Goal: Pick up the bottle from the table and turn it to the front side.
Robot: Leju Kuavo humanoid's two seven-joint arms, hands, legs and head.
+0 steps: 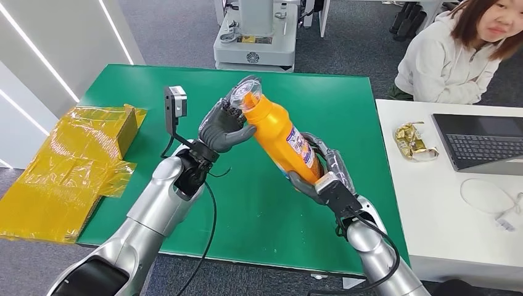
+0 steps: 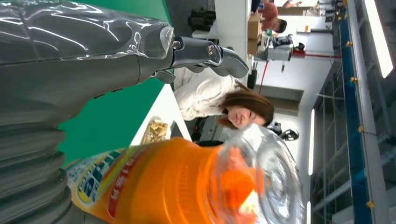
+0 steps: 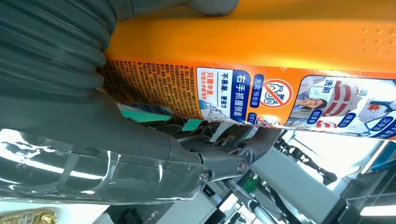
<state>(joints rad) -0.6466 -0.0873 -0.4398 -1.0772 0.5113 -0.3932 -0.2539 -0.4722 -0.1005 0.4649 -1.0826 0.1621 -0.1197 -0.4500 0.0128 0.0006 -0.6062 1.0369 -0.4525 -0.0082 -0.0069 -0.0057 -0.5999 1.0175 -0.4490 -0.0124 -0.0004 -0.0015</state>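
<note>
The right hand holds the glossy orange plastic bottle (image 1: pixel 279 131) tilted in the air above the green tabletop (image 1: pixel 259 203). The right hand (image 1: pixel 324 176) wraps its fingers around the bottle's flat, labelled lower body, printed in blue and white. The left hand (image 1: pixel 223 126) spreads dark fingers near the neck below the clear domed cap (image 1: pixel 247 94). Crinkled yellow film covers a box (image 1: pixel 68 166) beside the tabletop.

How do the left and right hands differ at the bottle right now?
The left hand is open near the bottle's neck, just below the clear cap; the right hand grips the lower body by the label. The left hand sits higher above the green table, the right hand lower and nearer the robot. Only the right hand holds the tilted, lifted bottle.
</note>
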